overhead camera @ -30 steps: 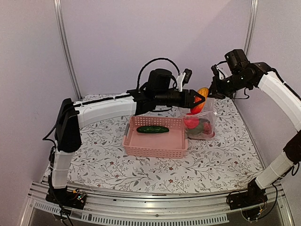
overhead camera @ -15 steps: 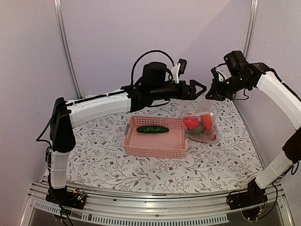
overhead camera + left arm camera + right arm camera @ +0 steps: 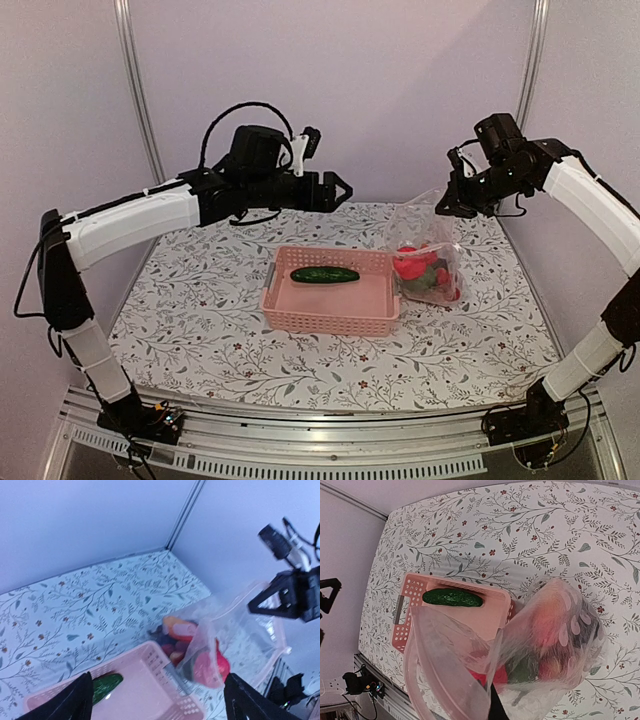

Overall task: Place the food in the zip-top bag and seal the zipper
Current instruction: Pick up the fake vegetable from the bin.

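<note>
The pink basket sits nearest the arm bases on the flowered table cloth; inside it, toward its far wall, lies the green cucumber, the only piece of food not yet bagged; touching the basket's right end stands the zip-top bag, its belly full of the red, orange and dark pieces; the orange piece that the left gripper carried over the bag a second ago is now among them; above the basket's right end the right gripper is pinched on the bag's upper lip, holding the mouth up and open, so the zipper is unsealed; high beyond the basket's far-left corner the left gripper has swung back away from the bag, its jaws spread wide and empty; that drop looks complete, and I judge the cucumber comes next, with sealing to follow only after it.
</note>
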You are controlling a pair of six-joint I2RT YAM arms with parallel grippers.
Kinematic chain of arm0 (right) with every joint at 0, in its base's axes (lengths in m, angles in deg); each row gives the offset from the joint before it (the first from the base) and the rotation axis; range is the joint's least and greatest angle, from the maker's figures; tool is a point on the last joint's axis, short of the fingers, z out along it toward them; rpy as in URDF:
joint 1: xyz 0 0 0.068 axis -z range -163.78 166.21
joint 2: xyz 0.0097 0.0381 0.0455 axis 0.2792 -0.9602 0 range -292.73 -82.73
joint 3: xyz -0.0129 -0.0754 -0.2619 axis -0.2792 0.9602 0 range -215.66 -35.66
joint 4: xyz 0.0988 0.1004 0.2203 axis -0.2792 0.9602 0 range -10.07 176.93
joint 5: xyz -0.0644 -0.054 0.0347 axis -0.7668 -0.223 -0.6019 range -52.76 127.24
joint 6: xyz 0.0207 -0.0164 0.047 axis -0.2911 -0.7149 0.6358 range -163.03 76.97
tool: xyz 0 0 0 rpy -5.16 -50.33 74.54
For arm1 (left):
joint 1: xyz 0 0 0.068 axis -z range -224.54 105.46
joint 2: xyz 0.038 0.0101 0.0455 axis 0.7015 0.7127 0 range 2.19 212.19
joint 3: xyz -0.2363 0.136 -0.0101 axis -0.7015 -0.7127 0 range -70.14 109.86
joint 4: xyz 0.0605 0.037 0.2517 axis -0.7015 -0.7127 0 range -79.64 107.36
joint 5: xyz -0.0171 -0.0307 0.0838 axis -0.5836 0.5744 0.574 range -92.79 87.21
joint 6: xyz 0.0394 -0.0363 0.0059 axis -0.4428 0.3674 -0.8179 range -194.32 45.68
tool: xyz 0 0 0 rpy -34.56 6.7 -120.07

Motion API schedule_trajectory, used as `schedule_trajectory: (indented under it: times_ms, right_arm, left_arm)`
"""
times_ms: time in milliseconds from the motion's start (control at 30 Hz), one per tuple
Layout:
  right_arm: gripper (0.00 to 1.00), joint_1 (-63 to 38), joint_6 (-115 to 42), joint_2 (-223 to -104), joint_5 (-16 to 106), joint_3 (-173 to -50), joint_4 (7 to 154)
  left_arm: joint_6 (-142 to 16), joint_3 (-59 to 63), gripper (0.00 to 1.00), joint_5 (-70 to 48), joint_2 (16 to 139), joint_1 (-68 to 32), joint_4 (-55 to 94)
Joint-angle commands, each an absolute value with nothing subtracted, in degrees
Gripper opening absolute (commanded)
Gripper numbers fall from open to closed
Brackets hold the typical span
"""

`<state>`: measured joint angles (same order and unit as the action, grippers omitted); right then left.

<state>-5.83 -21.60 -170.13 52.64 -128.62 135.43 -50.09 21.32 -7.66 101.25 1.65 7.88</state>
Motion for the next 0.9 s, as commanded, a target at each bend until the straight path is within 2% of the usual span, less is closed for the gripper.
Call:
schedule_trajectory:
  times_ms: [0, 100, 167, 467, 667, 867]
  right_arm:
    - [0.00, -5.54, -21.99, -168.51, 53.04, -127.77, 134.53]
    - [0.00, -5.49, -22.18, -168.52, 53.19, -127.37, 134.61]
    - [0.00, -5.49, -22.19, -168.43, 53.47, -127.16, 134.57]
    - [0.00, -5.47, -22.52, -168.62, 53.51, -127.94, 135.73]
    - [0.00, -5.43, -22.26, -168.69, 53.65, -127.85, 135.92]
    - [0.00, -5.43, -22.03, -168.82, 53.66, -127.76, 136.03]
  left_arm:
    - [-60.57, 20.08, 0.84, -9.22, 105.01, -1.27, -10.95]
    - [-65.92, 26.43, 0.70, -8.53, 111.43, -2.78, -21.92]
    - [-68.78, 30.25, 0.68, -7.29, 115.38, -3.05, -26.07]
    - [-71.44, 30.85, 0.74, -0.05, 125.20, -3.06, -24.87]
    - [-71.78, 29.11, 0.81, 2.39, 126.83, -2.56, -19.69]
    - [-76.11, 27.74, 0.82, 4.49, 129.09, -1.15, -14.37]
